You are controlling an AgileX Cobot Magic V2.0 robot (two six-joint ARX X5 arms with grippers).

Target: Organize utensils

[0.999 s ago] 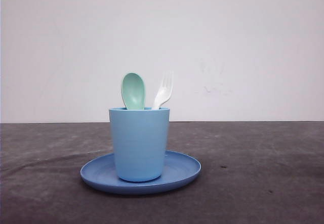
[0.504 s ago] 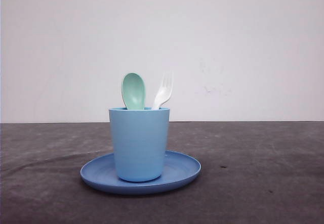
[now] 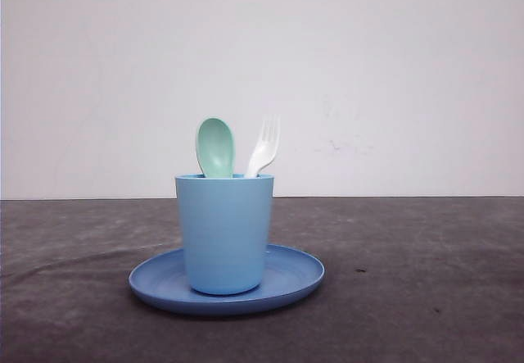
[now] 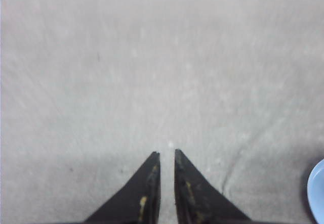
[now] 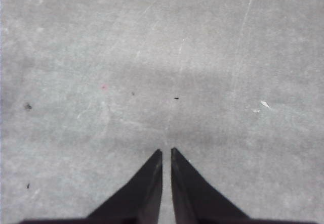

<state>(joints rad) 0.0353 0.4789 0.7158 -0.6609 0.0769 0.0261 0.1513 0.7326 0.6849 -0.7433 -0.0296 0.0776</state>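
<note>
A pale mint-green spoon (image 3: 215, 147) and a small white fork (image 3: 264, 145) stand upright in the light blue cup (image 3: 224, 232), heads above its rim. The cup sits on the round blue plate (image 3: 291, 281) in the middle of the dark table. My left gripper (image 4: 166, 154) hangs over bare grey table, its jaws nearly together with a thin gap and nothing between them; the plate's edge (image 4: 317, 191) shows at that view's side. My right gripper (image 5: 166, 150) is likewise shut over bare table, holding nothing.
The dark grey tabletop (image 3: 426, 273) stretches to both sides of the plate. A plain white wall (image 3: 393, 76) stands behind the table's far edge.
</note>
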